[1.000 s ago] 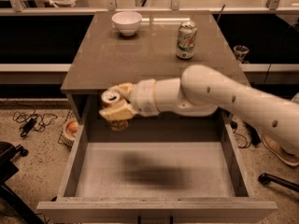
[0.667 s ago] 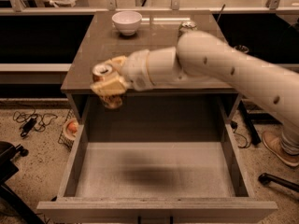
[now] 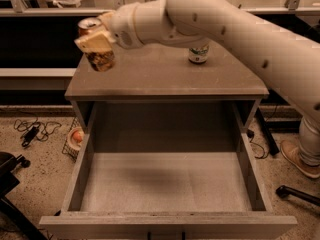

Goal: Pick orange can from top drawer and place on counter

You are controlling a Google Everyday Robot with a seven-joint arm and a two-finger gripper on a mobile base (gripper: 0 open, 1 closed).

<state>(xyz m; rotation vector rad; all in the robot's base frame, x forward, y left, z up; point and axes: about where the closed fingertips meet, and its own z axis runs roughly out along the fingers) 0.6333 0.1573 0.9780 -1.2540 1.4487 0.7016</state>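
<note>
One orange can (image 3: 102, 61) hangs in the upper left of the frame, clamped in the gripper (image 3: 96, 44), whose pale fingers (image 3: 91, 40) are closed across its upper half. The can is tilted, with its silver top (image 3: 88, 24) leaning toward the left edge of the frame. Its body is orange-brown with a darker mottled print (the lettering is too blurred to read). It is held in the air by the left edge of the counter (image 3: 165, 79), and its base is clear of the grey-brown surface. The thick cream arm (image 3: 230, 24) sweeps in from the right side of the frame. Behind it, at upper centre, a green-and-white can (image 3: 198, 55) stands upright on the counter. The top drawer (image 3: 165, 184) stands pulled open across the lower frame, its pale grey floor showing.
</note>
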